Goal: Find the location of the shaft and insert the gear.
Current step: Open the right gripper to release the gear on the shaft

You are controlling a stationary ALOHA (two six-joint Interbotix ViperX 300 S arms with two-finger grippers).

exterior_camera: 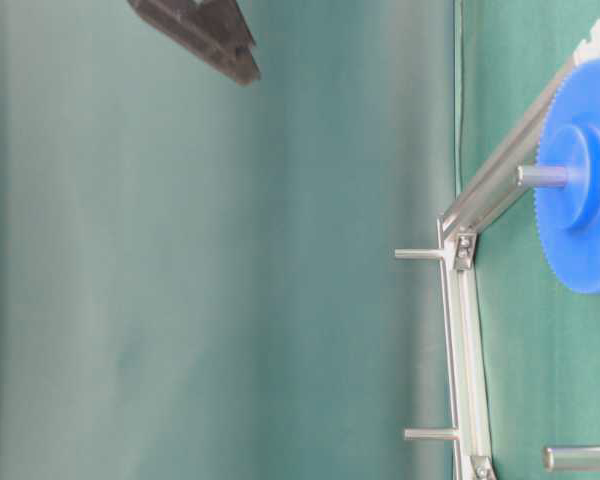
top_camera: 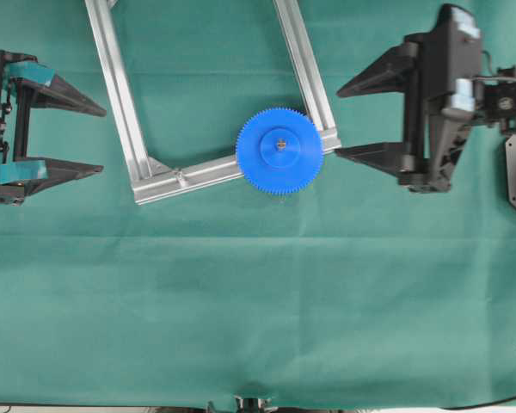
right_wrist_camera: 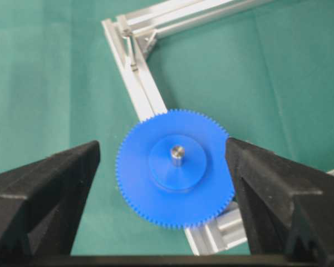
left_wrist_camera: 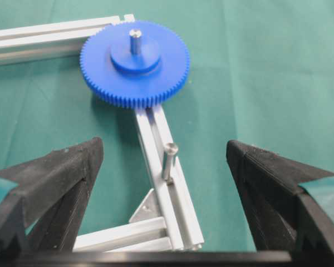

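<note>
The blue gear (top_camera: 280,163) lies flat on the aluminium frame's crossbar (top_camera: 206,172), near its right corner. The shaft (top_camera: 280,144) pokes up through the hub's centre hole, its silver tip showing in the left wrist view (left_wrist_camera: 135,39) and the right wrist view (right_wrist_camera: 177,152). My right gripper (top_camera: 339,123) is open just right of the gear (right_wrist_camera: 175,189) and holds nothing. My left gripper (top_camera: 101,139) is open at the far left, its fingertips close to the frame's left rail. A second, bare pin (left_wrist_camera: 170,160) stands on the crossbar near the left corner.
The frame's two long rails (top_camera: 116,77) run to the far edge of the green cloth. A triangular bracket (left_wrist_camera: 147,207) fills the left corner. In the table-level view further pins (exterior_camera: 430,434) stick out of the frame, and a dark gripper finger (exterior_camera: 200,35) hangs high above the cloth.
</note>
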